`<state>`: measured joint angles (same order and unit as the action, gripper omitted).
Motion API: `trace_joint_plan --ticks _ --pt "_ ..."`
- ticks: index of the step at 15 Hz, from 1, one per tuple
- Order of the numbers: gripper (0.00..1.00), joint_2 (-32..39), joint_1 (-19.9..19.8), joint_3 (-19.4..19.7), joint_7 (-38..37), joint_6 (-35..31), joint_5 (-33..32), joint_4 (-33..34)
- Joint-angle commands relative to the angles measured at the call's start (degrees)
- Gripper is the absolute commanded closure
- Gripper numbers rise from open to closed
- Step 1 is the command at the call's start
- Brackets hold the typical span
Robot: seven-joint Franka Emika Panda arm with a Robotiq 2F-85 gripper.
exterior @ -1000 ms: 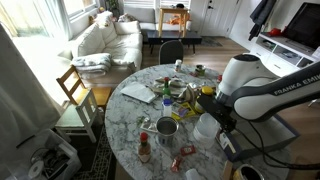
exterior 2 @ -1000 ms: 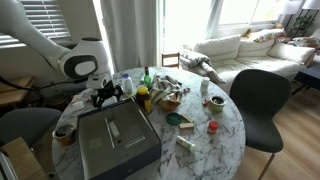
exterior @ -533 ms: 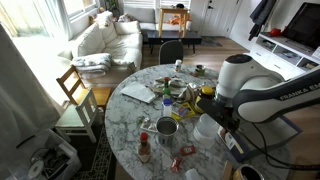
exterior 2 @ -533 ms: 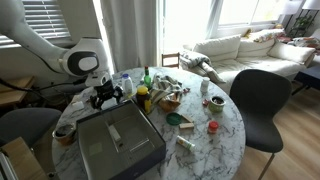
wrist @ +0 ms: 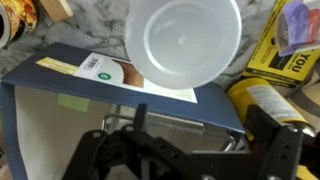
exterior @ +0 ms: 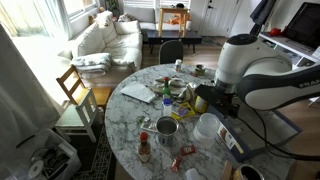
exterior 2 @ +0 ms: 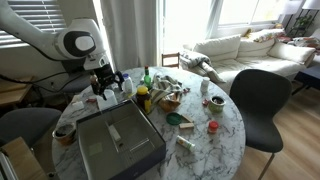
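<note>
One second earlier my pincer [exterior 2: 105, 84] had hung lower, close over the clutter at the edge of the table [exterior: 125, 108]; by this moment the arm had drawn up and the wrist stood higher in both exterior views. The jaws had not moved through that lift: they stood as wide as they go, with nothing between them and nothing touching either finger. I judged that the rise had carried nothing off the table and had only put more air between me and the things below. The white bowl [wrist: 183, 40] was one of the nearest loose things. In the wrist view it lay ahead of the pincer, beyond the far edge of the dark blue box [wrist: 55, 95], mouth up and empty. Its rim overlapped the box's edge from that angle, and I could not tell whether it leaned on the box or stood just beside it on the marble. The box itself, with a white paper label [wrist: 110, 75] across its top, lay directly under my fingers but apart from them. A yellow carton [wrist: 285, 55] and a yellow bottle [wrist: 262, 100] stood off to one side of the bowl, near it but not touching.
</note>
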<state>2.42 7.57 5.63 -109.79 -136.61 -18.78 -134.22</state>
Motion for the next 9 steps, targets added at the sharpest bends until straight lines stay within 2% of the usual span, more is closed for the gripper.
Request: trace_joint_plan --ticks 1,5,9 --pt "0.0 -5.0 -1.4 -3.6 0.6 3.5 -2.3 1.5" --pt "0.0 -6.2 -1.4 -6.8 10.5 0.0 4.1 4.0" --pt "0.0 -3.0 -0.5 -9.5 25.5 -0.5 13.8 7.4"
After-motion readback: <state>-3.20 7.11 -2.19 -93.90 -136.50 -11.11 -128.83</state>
